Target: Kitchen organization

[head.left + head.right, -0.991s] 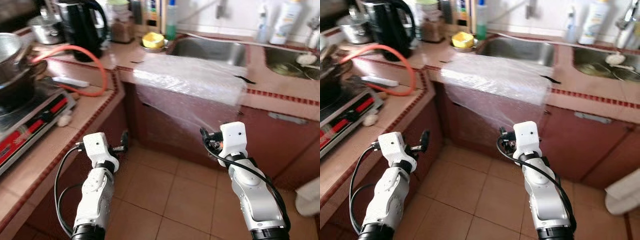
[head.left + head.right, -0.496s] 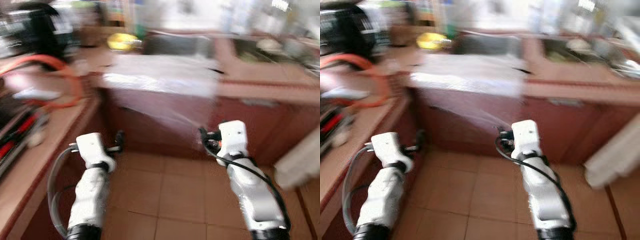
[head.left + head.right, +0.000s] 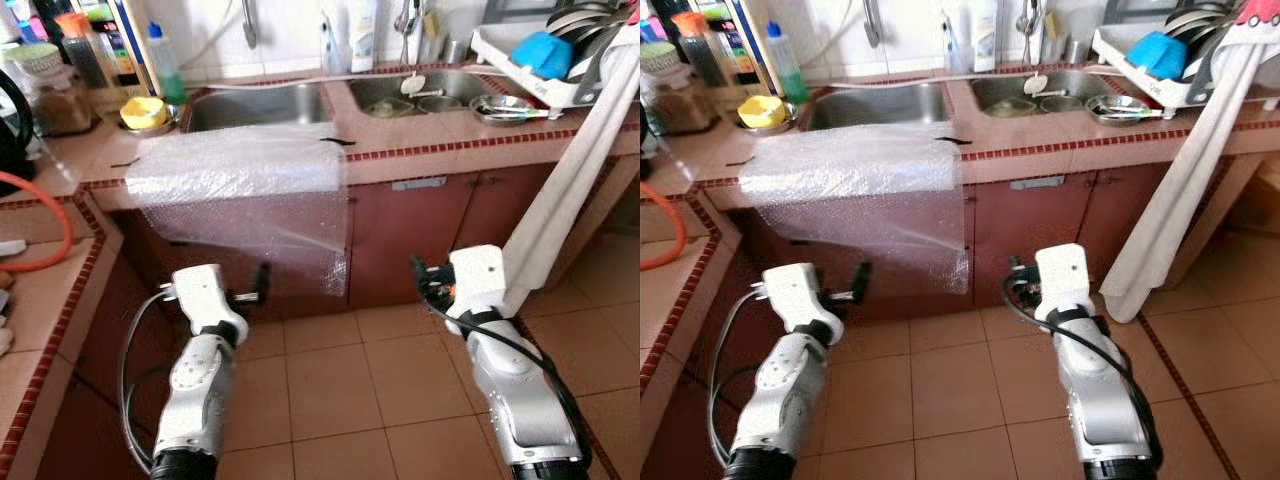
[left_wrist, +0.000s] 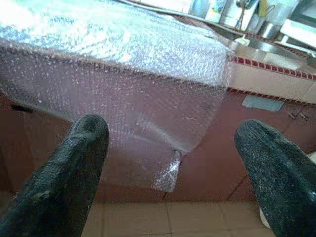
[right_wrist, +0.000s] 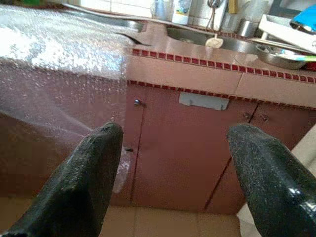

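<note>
Tan-tiled kitchen surface [image 3: 420, 150] with a red mosaic edge runs across the far side of the room above dark red cabinet doors [image 3: 410, 235], and terracotta floor tiles [image 3: 330, 390] fill the foreground. Two steel sink basins sit side by side in this surface: the left sink [image 3: 255, 105] looks bare, the right sink [image 3: 435, 95] holds a few small dishes. A sheet of bubble wrap [image 3: 240, 190] lies on the surface in front of the left sink and drapes down over the cabinet front, its lower corner hanging free. Left of the sinks stand a yellow sponge dish [image 3: 143, 110] and a blue-capped bottle [image 3: 165, 65]; at far right a dish rack [image 3: 545, 60] holds a blue bowl, and a pale cloth [image 3: 560, 190] hangs down to the floor. Both silver arms are raised low in front of the robot, well short of the cabinets. The left pincer [image 4: 173, 163] has its two black fingers spread wide apart, holding nothing, aimed at the hanging wrap. The right pincer [image 5: 177, 168] is likewise spread apart and empty, facing the cabinet doors just beside the wrap's edge. The wrap seems the likely thing to tidy, and the robot probably needs to step closer first. Pinching the loose hanging corner, not the flat part, should give the surest hold on such thin, slippery film.
</note>
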Tool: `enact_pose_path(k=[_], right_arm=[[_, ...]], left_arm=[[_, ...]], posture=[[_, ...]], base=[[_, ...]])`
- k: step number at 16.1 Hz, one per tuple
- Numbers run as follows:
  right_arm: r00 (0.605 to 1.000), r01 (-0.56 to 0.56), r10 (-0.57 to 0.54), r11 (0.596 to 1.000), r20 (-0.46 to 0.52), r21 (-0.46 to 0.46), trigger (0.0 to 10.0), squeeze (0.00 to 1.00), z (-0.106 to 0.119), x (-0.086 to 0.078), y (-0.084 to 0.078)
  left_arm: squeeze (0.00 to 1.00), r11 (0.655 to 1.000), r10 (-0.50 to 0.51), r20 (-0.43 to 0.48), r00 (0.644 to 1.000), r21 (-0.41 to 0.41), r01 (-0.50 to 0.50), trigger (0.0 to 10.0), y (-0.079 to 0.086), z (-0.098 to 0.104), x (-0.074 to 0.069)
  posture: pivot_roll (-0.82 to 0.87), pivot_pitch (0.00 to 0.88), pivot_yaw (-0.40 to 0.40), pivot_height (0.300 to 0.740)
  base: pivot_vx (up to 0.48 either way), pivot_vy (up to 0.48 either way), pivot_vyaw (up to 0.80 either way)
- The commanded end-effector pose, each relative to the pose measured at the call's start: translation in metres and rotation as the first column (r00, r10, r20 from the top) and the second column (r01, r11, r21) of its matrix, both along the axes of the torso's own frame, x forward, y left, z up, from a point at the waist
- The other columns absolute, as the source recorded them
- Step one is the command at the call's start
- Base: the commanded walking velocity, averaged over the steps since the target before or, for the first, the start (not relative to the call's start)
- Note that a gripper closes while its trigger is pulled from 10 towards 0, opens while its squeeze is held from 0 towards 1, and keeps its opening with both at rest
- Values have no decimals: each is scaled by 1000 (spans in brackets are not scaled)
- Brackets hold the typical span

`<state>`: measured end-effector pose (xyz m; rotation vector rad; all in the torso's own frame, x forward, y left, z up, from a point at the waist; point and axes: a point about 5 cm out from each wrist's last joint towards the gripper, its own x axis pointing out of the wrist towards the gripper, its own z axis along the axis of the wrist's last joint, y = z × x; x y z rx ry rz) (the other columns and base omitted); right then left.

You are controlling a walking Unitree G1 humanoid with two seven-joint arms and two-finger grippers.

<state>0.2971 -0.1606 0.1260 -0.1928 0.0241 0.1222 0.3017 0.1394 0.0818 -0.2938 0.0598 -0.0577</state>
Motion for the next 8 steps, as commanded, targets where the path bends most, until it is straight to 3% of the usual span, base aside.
enact_pose_path(k=[1, 8], right_arm=[[999, -22, 21, 1000, 27, 9, 10000, 0, 6, 1, 7], [999, -22, 22, 1000, 31, 12, 10000, 0, 5, 0, 8]], left_arm=[[0, 1000, 19, 0, 1000, 3, -19, 10000, 8, 1, 0], [0, 1000, -17, 21, 1000, -5, 17, 10000, 6, 4, -1]], posture=[[-278, 39, 80, 740], [-277, 39, 88, 740]], base=[[0, 0, 0], [0, 0, 0]])
